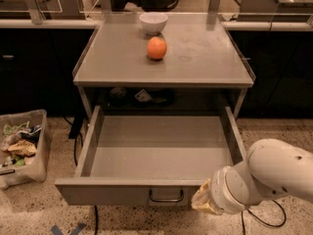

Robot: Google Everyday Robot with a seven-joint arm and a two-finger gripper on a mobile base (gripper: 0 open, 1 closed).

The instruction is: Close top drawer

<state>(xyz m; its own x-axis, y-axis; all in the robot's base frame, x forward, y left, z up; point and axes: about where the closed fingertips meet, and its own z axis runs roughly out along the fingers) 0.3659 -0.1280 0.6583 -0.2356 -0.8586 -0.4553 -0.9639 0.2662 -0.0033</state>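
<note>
Wide-open top drawer point(112, 194), end effector point(204, 203) just beside its front panel's right end, grip unclear.

White bulbous arm point(274, 173), few dark dots point(294, 157), tan-sheathed gripper point(204, 202) at lower right

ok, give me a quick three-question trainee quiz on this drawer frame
1. True or false: the top drawer is pushed fully shut.
2. Which sits nearer the back edge of the cabinet top: A) the orange or B) the white bowl?
3. Fill in: the gripper, low on the right of the view, is beside the drawer's ____ panel, next to the pull.

Key: 1 false, it is pulled out; 2 B; 3 front.
</note>
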